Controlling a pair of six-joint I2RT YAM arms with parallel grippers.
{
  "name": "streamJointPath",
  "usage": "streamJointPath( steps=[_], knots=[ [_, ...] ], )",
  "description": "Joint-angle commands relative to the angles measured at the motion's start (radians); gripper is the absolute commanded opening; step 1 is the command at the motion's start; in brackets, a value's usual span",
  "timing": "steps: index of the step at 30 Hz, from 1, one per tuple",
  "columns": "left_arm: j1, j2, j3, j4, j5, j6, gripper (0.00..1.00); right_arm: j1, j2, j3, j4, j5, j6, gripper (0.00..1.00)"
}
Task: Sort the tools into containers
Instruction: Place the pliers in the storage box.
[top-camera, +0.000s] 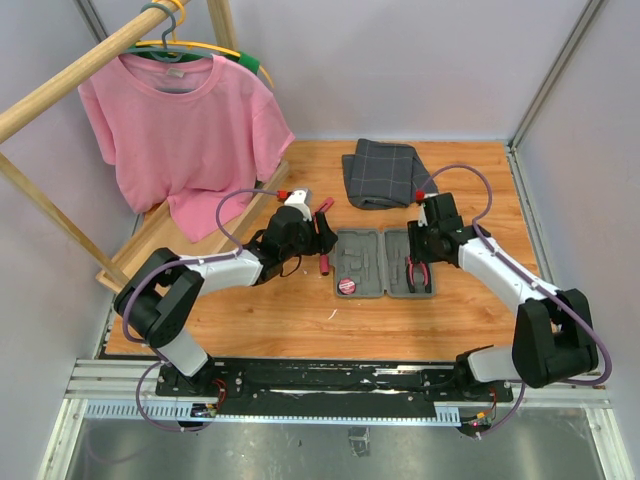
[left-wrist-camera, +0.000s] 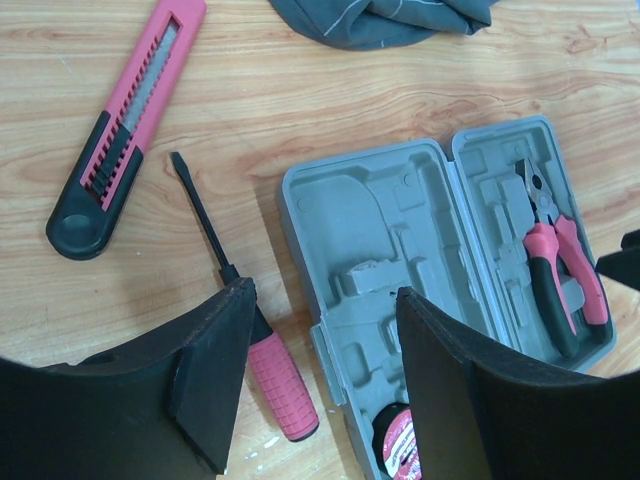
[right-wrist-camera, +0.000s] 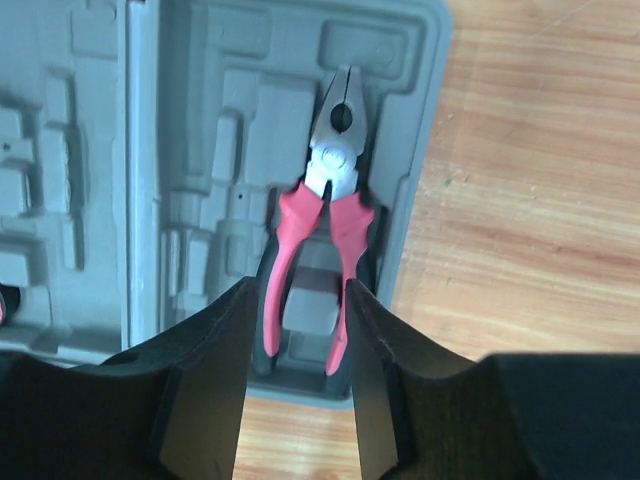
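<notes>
An open grey tool case (top-camera: 372, 262) lies mid-table. Pink-handled pliers (top-camera: 418, 272) sit in its right half, and a round red-and-black tape (top-camera: 347, 286) in its left half's near corner. My right gripper (right-wrist-camera: 298, 295) is open, hanging just over the pliers (right-wrist-camera: 325, 230) with the handle ends beneath its fingers; I cannot tell whether they touch. My left gripper (left-wrist-camera: 325, 300) is open and empty above the case's left edge (left-wrist-camera: 300, 210). A pink-handled screwdriver (left-wrist-camera: 245, 320) lies partly under its left finger (left-wrist-camera: 215, 370). A pink utility knife (left-wrist-camera: 125, 125) lies farther left.
A folded grey cloth (top-camera: 385, 172) lies behind the case. A pink T-shirt (top-camera: 180, 125) hangs from a wooden rack (top-camera: 70, 75) at the back left, over the rack's base board (top-camera: 135, 250). Grey walls enclose the table's sides.
</notes>
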Motion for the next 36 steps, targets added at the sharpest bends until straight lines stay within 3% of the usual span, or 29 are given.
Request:
streamJointPath(
  steps=[1,16,36],
  knots=[
    [0.008,0.009,0.028,-0.002,-0.006,0.0,0.63,0.049,0.004,0.01,-0.09,0.051,-0.009,0.41],
    [0.008,0.014,0.038,-0.014,-0.003,0.0,0.62,0.081,0.028,-0.034,-0.078,0.069,0.024,0.47],
    [0.008,0.023,0.049,-0.026,-0.004,0.005,0.62,0.088,0.103,-0.039,-0.087,0.047,0.023,0.47]
  ],
)
